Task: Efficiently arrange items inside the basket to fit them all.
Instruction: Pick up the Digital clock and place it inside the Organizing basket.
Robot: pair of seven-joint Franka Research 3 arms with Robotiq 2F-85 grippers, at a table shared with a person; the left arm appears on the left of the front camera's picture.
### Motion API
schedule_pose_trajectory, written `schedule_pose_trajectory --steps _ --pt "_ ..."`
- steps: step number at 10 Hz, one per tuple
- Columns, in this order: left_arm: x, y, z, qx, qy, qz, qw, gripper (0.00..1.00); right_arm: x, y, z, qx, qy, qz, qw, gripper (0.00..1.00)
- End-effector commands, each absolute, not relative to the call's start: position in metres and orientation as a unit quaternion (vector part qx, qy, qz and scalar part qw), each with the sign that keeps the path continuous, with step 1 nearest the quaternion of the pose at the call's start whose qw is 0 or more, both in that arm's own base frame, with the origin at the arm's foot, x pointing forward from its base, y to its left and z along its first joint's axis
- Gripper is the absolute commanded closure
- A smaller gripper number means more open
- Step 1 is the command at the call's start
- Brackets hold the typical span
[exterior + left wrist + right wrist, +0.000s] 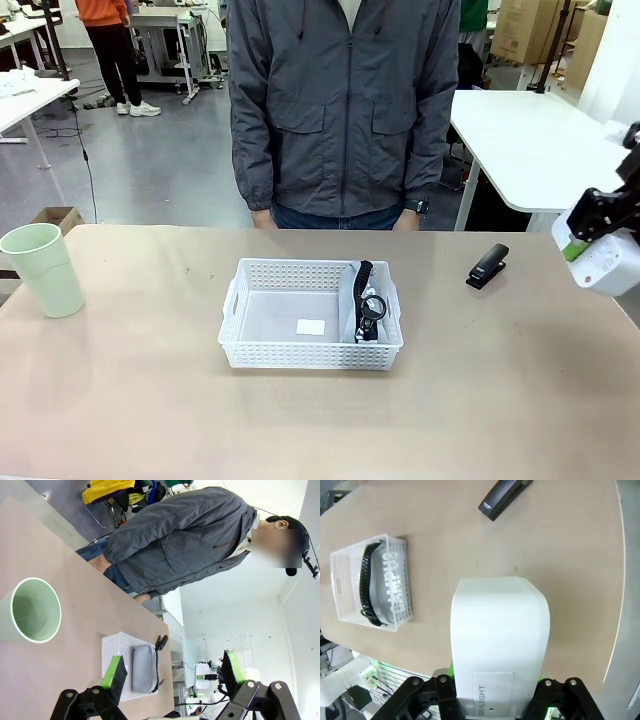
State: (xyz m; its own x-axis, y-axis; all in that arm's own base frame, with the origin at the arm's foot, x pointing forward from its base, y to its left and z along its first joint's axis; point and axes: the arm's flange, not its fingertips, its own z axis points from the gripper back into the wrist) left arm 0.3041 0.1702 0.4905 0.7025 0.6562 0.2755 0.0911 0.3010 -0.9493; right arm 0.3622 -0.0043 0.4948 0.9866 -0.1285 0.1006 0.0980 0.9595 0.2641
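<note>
Stretching behind the person (pixel 345 110) in the grey jacket is a workroom with a grey floor and white tables. Nearer, the tan table (pixel 150 400) is matte and bare apart from the task's things.

The basket (pixel 300 355) sits at the table's middle, off to the left of the right gripper (pixel 585 245) and lower. Its long axis runs across the table, so one short end faces that gripper. That near end is taken by the grey pouch (pixel 352 305), stood on edge with its black strap uppermost. The free floor lies beyond the pouch, farther from the gripper.

The pale green cup (pixel 42 268) stands upright far past the basket. It is close ahead of the left gripper (pixel 172 672), whose fingers are spread with nothing between them.

The right gripper is clenched on the white box (pixel 610 268), held up near the table's right edge with its long axis along the fingers. By the look of it, the box must travel left, over the pouch.

The black stapler (pixel 488 266) lies between that gripper and the basket, slightly toward the person.
</note>
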Motion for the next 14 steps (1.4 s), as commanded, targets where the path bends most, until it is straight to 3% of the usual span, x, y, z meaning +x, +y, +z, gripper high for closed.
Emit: schedule_pose_trajectory --steps 1,6,7,9,12,14 --pt "0.305 0.171 0.490 -0.562 -0.339 0.186 0.731 0.00 0.364 0.001 0.500 0.120 -0.063 -0.058 0.989 0.49" --pt "0.305 0.171 0.490 -0.562 -0.339 0.186 0.731 0.00 0.363 0.001 0.495 0.129 -0.057 -0.046 0.989 0.49" --pt "0.305 0.171 0.490 -0.562 -0.339 0.186 0.731 0.00 0.369 0.009 0.498 0.101 -0.057 -0.054 0.992 0.48" --pt "0.305 0.171 0.490 -0.562 -0.339 0.186 0.731 0.00 0.402 0.060 0.532 0.052 -0.069 0.012 0.996 0.48" --pt "0.305 0.171 0.490 -0.562 -0.339 0.186 0.731 0.00 0.449 0.169 0.563 0.019 -0.006 0.112 0.994 0.48" --pt "0.305 0.171 0.490 -0.562 -0.339 0.186 0.731 0.00 0.464 0.253 0.576 -0.027 -0.009 0.138 0.990 0.48"
